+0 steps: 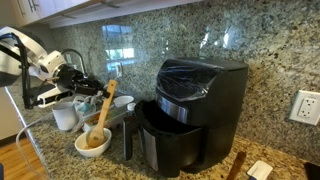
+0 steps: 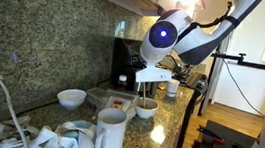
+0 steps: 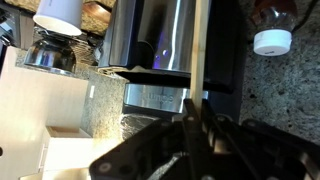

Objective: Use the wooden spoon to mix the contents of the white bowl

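wall: granite backsplash (image 1: 270, 40); counter (image 2: 167, 125): granite; outlet (image 1: 305, 107): white; floor (image 2: 237, 124): wood

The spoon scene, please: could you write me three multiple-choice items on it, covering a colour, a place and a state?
1. What colour is the air fryer? A white; B black; C red.
2. Where is the head of the spoon? A in the bowl; B inside the air fryer; C up in the air.
3. How is the hand? A open; B shut on the spoon; C shut on nothing.
Key: 1 B, its body is mostly black. 2 A, the head sits inside the bowl's rim in both exterior views. 3 B, the wrist view shows the handle clamped in it.
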Action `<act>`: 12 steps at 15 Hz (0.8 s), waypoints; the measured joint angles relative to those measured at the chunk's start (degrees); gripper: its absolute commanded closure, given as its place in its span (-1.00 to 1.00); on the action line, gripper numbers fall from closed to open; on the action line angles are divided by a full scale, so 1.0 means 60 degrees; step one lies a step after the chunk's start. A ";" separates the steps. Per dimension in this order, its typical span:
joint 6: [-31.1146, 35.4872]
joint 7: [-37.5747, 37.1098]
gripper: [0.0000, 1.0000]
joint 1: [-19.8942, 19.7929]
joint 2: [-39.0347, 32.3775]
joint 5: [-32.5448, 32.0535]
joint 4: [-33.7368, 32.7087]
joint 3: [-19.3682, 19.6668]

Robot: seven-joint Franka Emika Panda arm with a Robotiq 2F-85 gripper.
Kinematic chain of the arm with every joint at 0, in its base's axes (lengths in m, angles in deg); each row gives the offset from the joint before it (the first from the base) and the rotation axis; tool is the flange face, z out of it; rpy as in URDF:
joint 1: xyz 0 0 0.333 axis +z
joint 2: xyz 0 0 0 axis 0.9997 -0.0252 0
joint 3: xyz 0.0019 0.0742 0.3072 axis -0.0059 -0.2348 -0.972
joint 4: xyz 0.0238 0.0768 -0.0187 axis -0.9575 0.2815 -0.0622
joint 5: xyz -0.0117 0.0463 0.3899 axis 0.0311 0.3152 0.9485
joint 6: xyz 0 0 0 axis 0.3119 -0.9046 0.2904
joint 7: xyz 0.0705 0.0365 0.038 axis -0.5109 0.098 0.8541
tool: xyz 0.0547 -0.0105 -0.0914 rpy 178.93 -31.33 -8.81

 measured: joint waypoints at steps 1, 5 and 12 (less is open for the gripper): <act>0.0000 -0.0060 0.89 0.0009 -0.0036 0.0026 -0.0044 0.0000; -0.0054 -0.0192 0.89 0.0012 -0.0209 0.0029 -0.0226 0.0000; -0.0340 -0.0137 0.89 0.0019 -0.0467 -0.0364 -0.0321 -0.0002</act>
